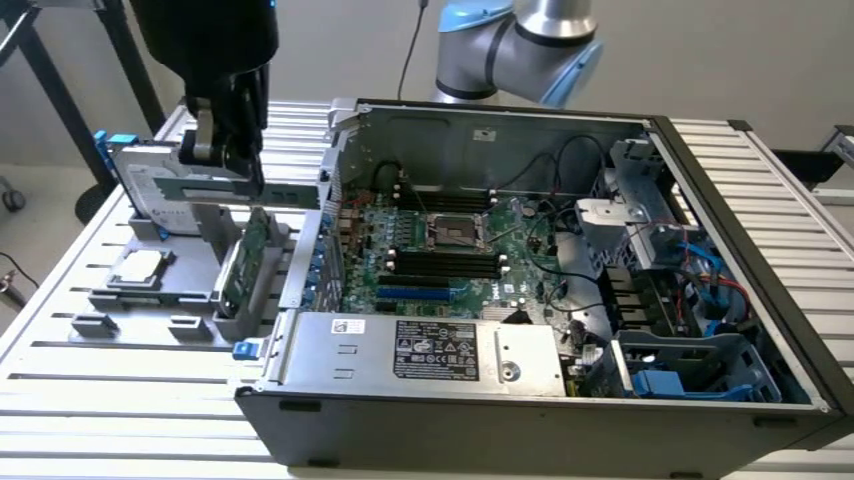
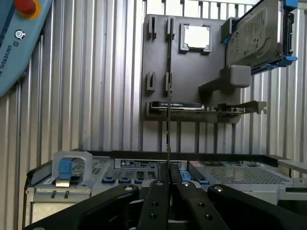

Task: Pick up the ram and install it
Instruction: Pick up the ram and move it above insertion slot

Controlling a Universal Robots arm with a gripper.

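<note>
My gripper (image 1: 222, 148) hangs above the grey parts holder (image 1: 180, 262) at the exterior view's left, beside the open computer case (image 1: 747, 250). It is shut on the ram (image 1: 291, 194), a narrow green stick that juts sideways from the fingers toward the case. In the wrist view the ram (image 2: 168, 120) shows edge-on as a thin line running out from the closed black fingers (image 2: 158, 196). The long black memory slots (image 1: 441, 262) lie on the motherboard inside the case, apart from the ram.
The holder (image 2: 158, 96) carries a broader green expansion card (image 1: 238, 265), a processor chip (image 1: 138, 268) and a hard drive (image 1: 167, 175). A teach pendant (image 2: 19, 43) lies on the slatted table. Cables and a drive cage crowd the case's right side (image 1: 667, 290).
</note>
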